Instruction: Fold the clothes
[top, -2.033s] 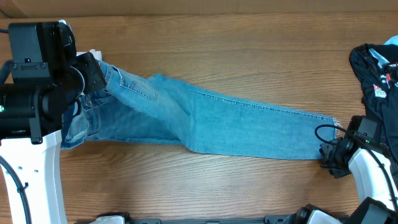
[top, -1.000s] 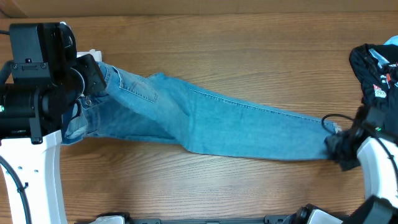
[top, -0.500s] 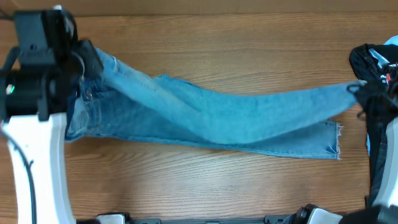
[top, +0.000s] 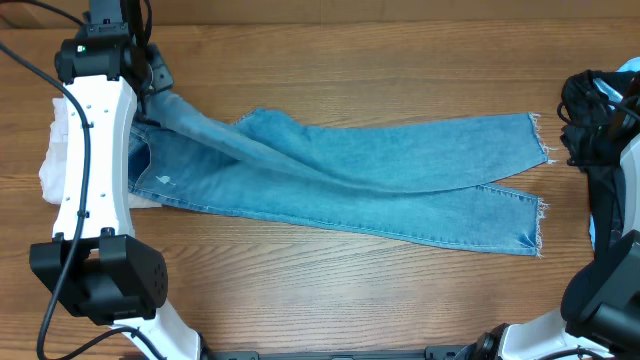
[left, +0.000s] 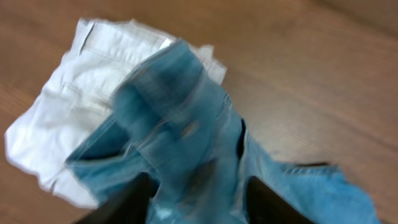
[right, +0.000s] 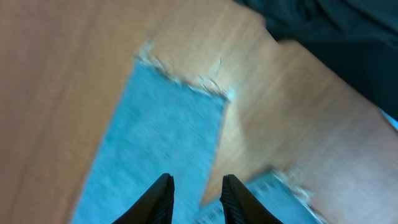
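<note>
The light-blue jeans (top: 340, 180) lie partly on the table, the waist at the left still falling from my left gripper and both legs running right. The frayed hems (top: 538, 135) are splayed apart at the right end. My left gripper (top: 150, 85) hovers over the waist at the back left. In the left wrist view its jaws (left: 199, 202) stand apart above bunched denim (left: 180, 130), gripping nothing. My right gripper (top: 572, 140) is just right of the upper hem. In the right wrist view it (right: 196, 202) stands open over that jeans leg (right: 161, 137), and nothing sits between the fingers.
Cream-white trousers (top: 55, 160) lie under the jeans' waist at the left edge, also visible as white trousers (left: 81, 106) in the left wrist view. A black garment with white printing (top: 600, 90) is heaped at the right edge, close to the right arm.
Both grippers have opened and let go of the jeans. The lifted upper leg has dropped flat onto the table. The left arm has swung toward the back of the table.
</note>
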